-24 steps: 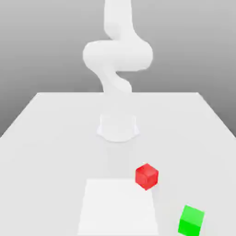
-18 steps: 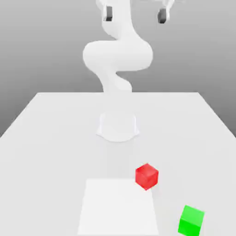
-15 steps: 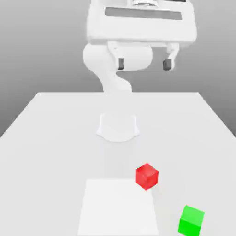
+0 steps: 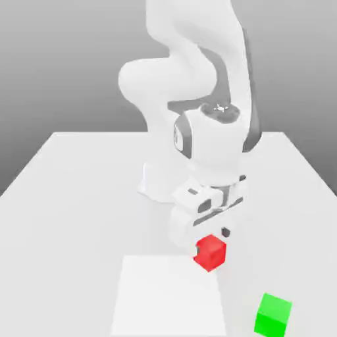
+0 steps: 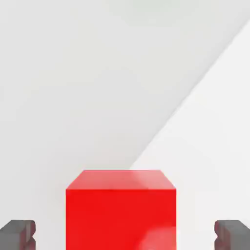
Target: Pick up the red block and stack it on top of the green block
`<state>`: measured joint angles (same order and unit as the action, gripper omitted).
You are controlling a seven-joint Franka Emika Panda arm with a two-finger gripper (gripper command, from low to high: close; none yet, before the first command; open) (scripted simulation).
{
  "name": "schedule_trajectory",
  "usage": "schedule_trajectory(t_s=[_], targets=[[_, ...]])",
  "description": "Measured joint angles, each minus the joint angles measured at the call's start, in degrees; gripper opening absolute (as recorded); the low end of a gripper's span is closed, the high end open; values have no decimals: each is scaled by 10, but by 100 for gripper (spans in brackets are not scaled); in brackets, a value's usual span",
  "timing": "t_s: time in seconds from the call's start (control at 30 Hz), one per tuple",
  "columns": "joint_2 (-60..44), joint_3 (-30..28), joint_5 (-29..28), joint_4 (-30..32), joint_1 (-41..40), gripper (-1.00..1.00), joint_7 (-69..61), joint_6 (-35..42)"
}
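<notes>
Two dark fingertips (image 5: 17,235) of the Panda gripper (image 4: 212,241) stand spread wide, one to each side of the glossy red cube (image 4: 210,253), with gaps between; the cube sits on the white table (image 4: 72,250) beside the pale square (image 4: 169,296), well apart from the bright green cube (image 4: 273,316)

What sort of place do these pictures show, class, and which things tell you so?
Probably a simulated robot test scene: a white robot arm over a plain pale table, two plain cubes, red and green, and a blank grey backdrop.

Claw (image 4: 211,241) open, angled downward.
</notes>
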<state>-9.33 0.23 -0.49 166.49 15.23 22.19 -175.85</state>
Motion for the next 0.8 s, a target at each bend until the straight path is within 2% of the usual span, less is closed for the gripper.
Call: schedule_trajectory(t_s=[0.23, 0.5, 0.8], targets=[[-4, 0, -3, 0, -1, -100, 2, -3], [144, 4, 6, 18, -1, -100, -7, 126], [70, 12, 2, -150, 23, -100, -202, 221]])
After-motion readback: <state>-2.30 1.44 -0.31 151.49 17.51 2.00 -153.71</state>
